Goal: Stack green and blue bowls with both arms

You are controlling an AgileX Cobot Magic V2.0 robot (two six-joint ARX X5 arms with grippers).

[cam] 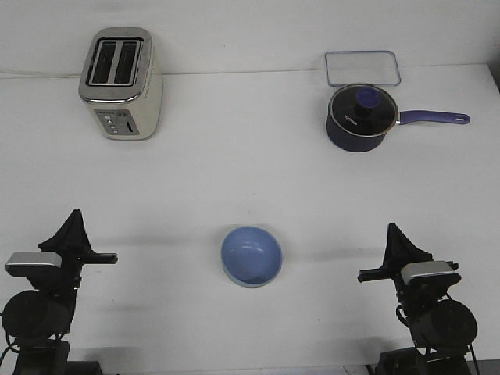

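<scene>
**Blue bowl alone between two resting arms**

A white table seen from above. A light blue bowl sits upright near the front edge, midway between the two black arms. A pale rim along its lower edge may be a second bowl beneath; this is unclear. The left gripper and right gripper point away from the camera, holding nothing; their fingers are closed. At the back stand a cream toaster, a clear lidded container and a navy saucepan, its handle pointing right
</scene>
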